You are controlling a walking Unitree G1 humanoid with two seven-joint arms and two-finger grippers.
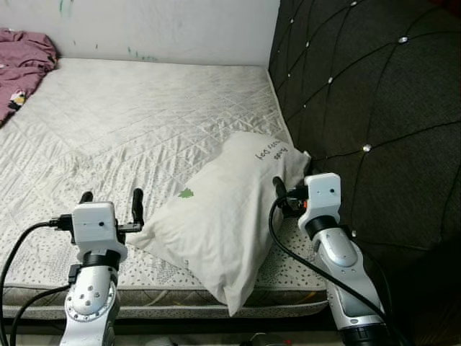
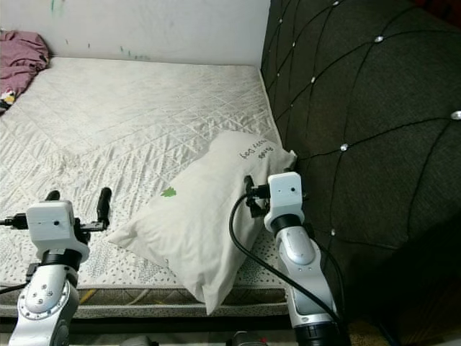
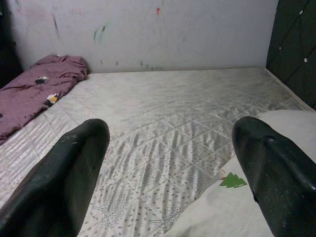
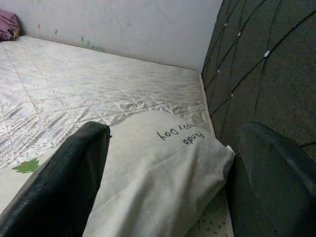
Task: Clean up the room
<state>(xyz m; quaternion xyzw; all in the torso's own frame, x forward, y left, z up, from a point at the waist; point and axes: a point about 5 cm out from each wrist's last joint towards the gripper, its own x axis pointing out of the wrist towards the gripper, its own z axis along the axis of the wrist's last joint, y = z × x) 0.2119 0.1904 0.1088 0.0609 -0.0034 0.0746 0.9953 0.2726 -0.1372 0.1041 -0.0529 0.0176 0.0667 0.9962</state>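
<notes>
Head views: soft white fabric pillow with a small green tree print, lying askew near the mattress edge, beside the dark tufted headboard; risk of sliding off if pushed unevenly. Left wrist view: left gripper spread, empty, at the pillow's corner. Right wrist view: right gripper spread, holding nothing, over the pillow.

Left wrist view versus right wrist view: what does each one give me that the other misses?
Left wrist: most of the purple blanket at the far wall, and open mattress ahead. Right wrist: the handwritten lettering on the pillow's corner, pressed against the dark tufted headboard. Both: the white pillow with its green tree print, the print between the open jaws only in the left.
</notes>
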